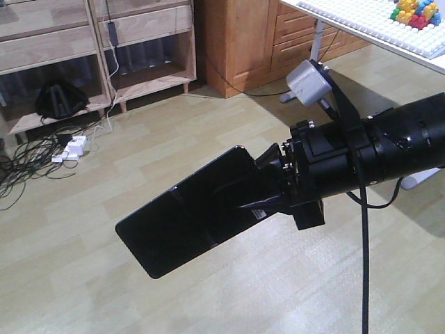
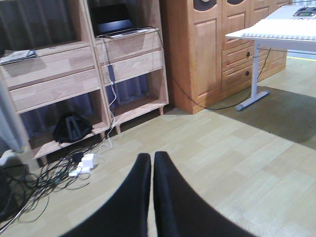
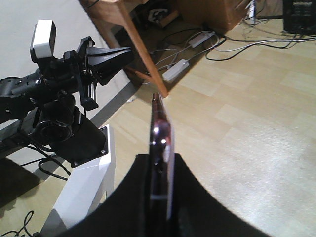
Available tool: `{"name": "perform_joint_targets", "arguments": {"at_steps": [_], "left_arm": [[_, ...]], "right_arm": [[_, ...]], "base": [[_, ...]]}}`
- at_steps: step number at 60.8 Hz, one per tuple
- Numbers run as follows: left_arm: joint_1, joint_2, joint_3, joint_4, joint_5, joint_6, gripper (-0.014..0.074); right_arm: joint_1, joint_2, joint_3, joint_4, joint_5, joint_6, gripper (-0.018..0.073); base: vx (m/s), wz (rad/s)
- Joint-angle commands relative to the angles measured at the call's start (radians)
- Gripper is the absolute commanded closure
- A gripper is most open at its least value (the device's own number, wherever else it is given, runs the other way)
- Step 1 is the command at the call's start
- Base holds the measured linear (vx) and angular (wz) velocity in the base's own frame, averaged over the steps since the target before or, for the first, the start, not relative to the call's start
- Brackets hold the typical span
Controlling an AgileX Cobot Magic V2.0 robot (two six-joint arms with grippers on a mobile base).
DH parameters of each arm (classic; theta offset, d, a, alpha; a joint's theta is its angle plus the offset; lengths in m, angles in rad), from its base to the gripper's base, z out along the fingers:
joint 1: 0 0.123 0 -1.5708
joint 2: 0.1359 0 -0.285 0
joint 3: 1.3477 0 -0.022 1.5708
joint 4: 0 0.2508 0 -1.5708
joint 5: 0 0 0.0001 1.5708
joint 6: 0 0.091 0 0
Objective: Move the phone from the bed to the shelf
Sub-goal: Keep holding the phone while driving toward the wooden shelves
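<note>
A pale plank floor (image 1: 83, 243) fills the room, with the shelf (image 1: 146, 28) at the far left beside an orange-brown cabinet (image 1: 236, 42). The right gripper (image 1: 261, 184) is clamped on the right end of the phone (image 1: 188, 212), held in the air above the floor and well apart from the shelf. Its long axis slants from upper right to lower left, free end pointing left. The left gripper (image 2: 151, 158) has its fingers pressed together around nothing.

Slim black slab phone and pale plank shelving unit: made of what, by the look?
Slim black slab phone: glossy black face, likely glass, given the sheen; pinkish metallic-looking rim seen edge-on in the right wrist view. Pale plank shelving unit: light natural wood, matte, visible grain; solid or veneer cannot be told.
</note>
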Motion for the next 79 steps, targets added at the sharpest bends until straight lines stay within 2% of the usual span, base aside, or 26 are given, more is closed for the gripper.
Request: {"name": "perform_joint_targets", "arguments": {"at_steps": [1, 79], "left_arm": [[-0.003, -0.004, -0.023, -0.009, -0.072, -0.006, 0.0595], [-0.003, -0.004, -0.023, -0.009, -0.072, -0.006, 0.0595]], "right_arm": [[-0.002, -0.033, -0.025, 0.085, 0.067, -0.001, 0.0561], [-0.002, -0.033, -0.025, 0.085, 0.067, -0.001, 0.0561]], "base": [[0.38, -0.12], [0.38, -0.02]]}}
